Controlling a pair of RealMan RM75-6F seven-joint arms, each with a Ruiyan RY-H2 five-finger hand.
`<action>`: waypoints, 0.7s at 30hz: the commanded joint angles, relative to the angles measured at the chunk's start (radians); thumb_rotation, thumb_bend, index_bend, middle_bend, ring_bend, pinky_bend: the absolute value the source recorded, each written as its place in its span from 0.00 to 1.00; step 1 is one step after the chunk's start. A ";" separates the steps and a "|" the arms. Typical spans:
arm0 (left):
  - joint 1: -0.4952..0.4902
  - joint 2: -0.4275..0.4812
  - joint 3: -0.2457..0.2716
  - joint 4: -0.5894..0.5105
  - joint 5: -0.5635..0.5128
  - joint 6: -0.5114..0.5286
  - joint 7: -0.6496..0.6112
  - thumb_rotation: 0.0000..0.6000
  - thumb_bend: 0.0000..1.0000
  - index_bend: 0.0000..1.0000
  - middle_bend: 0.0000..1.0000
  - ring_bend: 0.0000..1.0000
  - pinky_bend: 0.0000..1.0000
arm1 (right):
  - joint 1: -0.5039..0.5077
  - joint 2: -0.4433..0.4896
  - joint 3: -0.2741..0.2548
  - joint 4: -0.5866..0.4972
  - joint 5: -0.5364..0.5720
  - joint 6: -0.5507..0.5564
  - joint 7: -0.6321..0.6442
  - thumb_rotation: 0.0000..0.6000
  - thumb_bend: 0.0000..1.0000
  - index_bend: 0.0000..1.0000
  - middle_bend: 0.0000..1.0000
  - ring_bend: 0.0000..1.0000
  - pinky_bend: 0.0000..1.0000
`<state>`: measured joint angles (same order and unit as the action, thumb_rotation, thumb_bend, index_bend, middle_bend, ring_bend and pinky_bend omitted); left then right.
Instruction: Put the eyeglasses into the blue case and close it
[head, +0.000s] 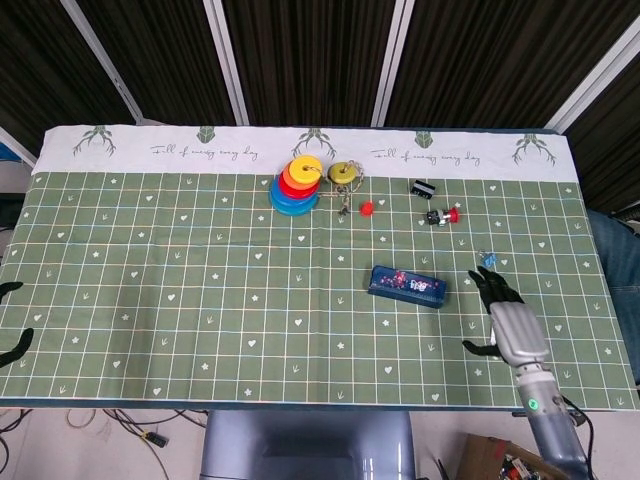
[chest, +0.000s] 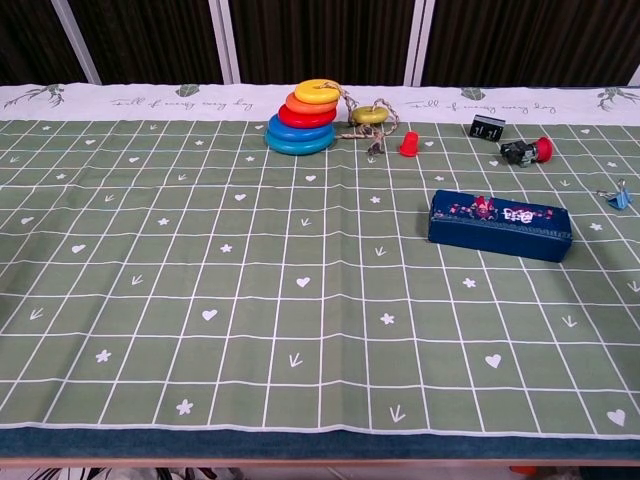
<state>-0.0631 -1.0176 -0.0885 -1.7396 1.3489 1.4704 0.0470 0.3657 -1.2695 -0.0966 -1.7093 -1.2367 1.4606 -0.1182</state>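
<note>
The blue case (head: 406, 285) (chest: 500, 225) lies closed on the green mat right of centre, its lid showing a flower pattern. No eyeglasses are visible in either view. My right hand (head: 509, 320) is well to the right of the case and nearer the front edge, fingers spread, holding nothing; the chest view does not show it. Dark fingertips of my left hand (head: 10, 340) peek in at the far left edge of the head view.
A stack of coloured rings (head: 297, 184) (chest: 305, 117) and a yellow disc on a cord (head: 345, 174) sit at the back centre. A red cone (chest: 408, 145), a black clip (chest: 487, 127), a red-capped part (chest: 528, 151) and a small blue clip (chest: 620, 195) lie behind the case.
</note>
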 joint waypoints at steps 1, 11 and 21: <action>0.000 -0.001 0.000 0.002 0.003 0.003 0.002 1.00 0.31 0.21 0.01 0.00 0.00 | -0.113 -0.031 -0.048 0.038 -0.067 0.121 0.009 1.00 0.12 0.00 0.02 0.04 0.21; -0.004 -0.009 0.009 0.015 0.014 -0.003 0.035 1.00 0.31 0.21 0.01 0.00 0.00 | -0.195 -0.009 -0.011 0.047 -0.129 0.233 -0.037 1.00 0.12 0.00 0.02 0.04 0.21; -0.005 -0.012 0.010 0.016 0.030 0.003 0.027 1.00 0.31 0.21 0.01 0.00 0.00 | -0.249 0.064 -0.029 -0.063 -0.207 0.254 -0.074 1.00 0.13 0.00 0.02 0.04 0.21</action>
